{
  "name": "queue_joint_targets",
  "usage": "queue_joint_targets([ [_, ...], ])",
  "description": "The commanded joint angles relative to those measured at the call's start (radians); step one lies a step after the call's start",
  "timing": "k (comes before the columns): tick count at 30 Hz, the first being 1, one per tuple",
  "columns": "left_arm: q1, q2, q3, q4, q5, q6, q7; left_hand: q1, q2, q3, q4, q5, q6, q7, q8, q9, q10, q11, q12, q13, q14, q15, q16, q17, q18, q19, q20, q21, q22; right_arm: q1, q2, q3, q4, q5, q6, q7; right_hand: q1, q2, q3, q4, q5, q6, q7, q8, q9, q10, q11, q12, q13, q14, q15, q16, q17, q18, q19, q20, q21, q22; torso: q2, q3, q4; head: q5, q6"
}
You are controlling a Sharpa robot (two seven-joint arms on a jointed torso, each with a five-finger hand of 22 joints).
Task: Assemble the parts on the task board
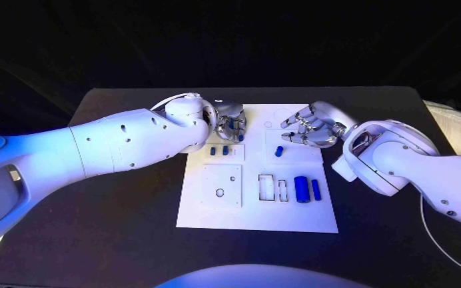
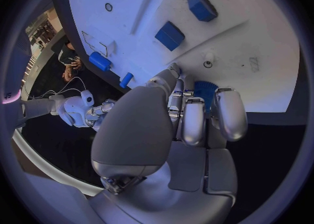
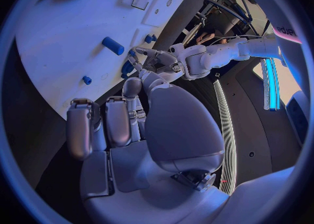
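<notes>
The white task board (image 1: 288,216) lies in the middle of the table. My left hand (image 1: 228,123) hangs over its far left corner, fingers curled around a ribbed blue part (image 2: 204,90). Just nearer lie two small blue blocks (image 1: 212,149) (image 1: 226,149). My right hand (image 1: 309,131) hovers over the far right of the board, fingers bent and apart, nothing between them. A short blue cylinder (image 1: 278,151) lies beside its fingertips, and a tiny blue piece (image 3: 86,80) sits close by. Two longer blue cylinders (image 1: 302,189) (image 1: 316,190) lie at the board's near right.
Empty cut-outs show in the board: two rectangular ones and two round holes. Black table (image 1: 115,235) surrounds the board on all sides. Both white forearms reach in over the table's left and right parts.
</notes>
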Motion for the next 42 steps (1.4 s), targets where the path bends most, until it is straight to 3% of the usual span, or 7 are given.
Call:
queue_joint_targets([
  [1, -0.003, 0.007, 0.001, -0.002, -0.002, 0.035, -0.025, 0.001, 0.013, 0.009, -0.003, -0.005, 0.010, 0.001, -0.007, -0.001, 0.011, -0.001, -0.002, 0.000, 0.017, 0.006, 0.003, -0.002, -0.011, 0.005, 0.005, 0.006, 0.002, -0.001, 0.002, 0.000, 0.001, -0.003, 0.013, 0.010, 0.010, -0.001, 0.000, 0.004, 0.003, 0.003, 0.000, -0.006, 0.001, -0.003, -0.001, 0.004, 0.001, 0.031, -0.004, -0.003, 0.001, 0.016, -0.004, 0.000, -0.003, 0.001, 0.001, 0.0004, -0.0015, 0.001, -0.003],
  [11, -0.016, 0.016, 0.002, -0.015, 0.008, 0.022, -0.032, 0.001, 0.021, 0.021, -0.007, -0.005, 0.021, 0.003, -0.010, 0.000, 0.021, -0.002, -0.003, 0.000, 0.017, 0.009, 0.003, -0.006, -0.010, 0.004, 0.007, 0.005, 0.003, -0.001, 0.002, 0.000, 0.001, -0.003, 0.012, 0.011, 0.010, 0.000, 0.000, 0.004, 0.004, 0.004, 0.000, -0.006, 0.001, -0.003, -0.001, 0.003, 0.000, 0.032, -0.004, -0.002, 0.001, 0.016, -0.004, 0.000, -0.003, 0.001, 0.001, 0.0004, 0.0000, -0.001, -0.003],
  [22, -0.019, 0.018, 0.002, -0.009, 0.026, 0.022, -0.037, -0.001, 0.015, 0.024, -0.011, -0.005, 0.019, 0.005, -0.017, -0.002, 0.021, 0.000, -0.008, -0.001, 0.018, 0.012, 0.004, -0.007, -0.011, 0.006, 0.009, 0.012, 0.010, -0.001, 0.002, 0.000, 0.001, -0.003, 0.012, 0.011, 0.010, 0.000, 0.001, 0.004, 0.004, 0.004, 0.000, -0.006, 0.002, -0.002, -0.001, 0.004, 0.001, 0.032, -0.004, -0.003, 0.001, 0.016, -0.004, 0.000, -0.003, 0.001, 0.001, -0.0002, -0.0004, -0.004, -0.005],
  [33, -0.020, 0.014, 0.002, 0.001, 0.035, 0.027, -0.051, -0.012, -0.011, 0.038, -0.029, -0.005, -0.023, 0.018, -0.061, -0.015, -0.021, 0.027, -0.047, -0.014, 0.016, 0.038, 0.001, -0.023, -0.013, 0.004, 0.028, 0.015, 0.016, -0.001, 0.002, 0.000, 0.001, -0.004, 0.012, 0.012, 0.011, 0.000, 0.001, 0.004, 0.004, 0.004, 0.000, -0.006, 0.002, -0.003, -0.001, 0.004, 0.001, 0.032, -0.004, -0.003, 0.001, 0.016, -0.004, 0.000, -0.004, 0.001, 0.001, -0.0003, -0.0004, -0.003, -0.005],
  [42, -0.021, 0.014, 0.002, 0.010, 0.041, 0.027, -0.051, -0.014, -0.010, 0.045, -0.034, -0.005, -0.018, 0.025, -0.064, -0.015, -0.031, 0.034, -0.057, -0.018, 0.015, 0.044, 0.001, -0.029, -0.012, 0.002, 0.036, 0.010, 0.014, -0.001, 0.003, 0.000, 0.000, -0.004, 0.012, 0.012, 0.011, 0.000, 0.001, 0.004, 0.004, 0.004, 0.000, -0.006, 0.002, -0.003, -0.001, 0.003, 0.000, 0.032, -0.004, -0.003, 0.000, 0.016, -0.004, 0.000, -0.004, 0.000, 0.001, 0.0001, -0.0005, -0.005, -0.004],
])
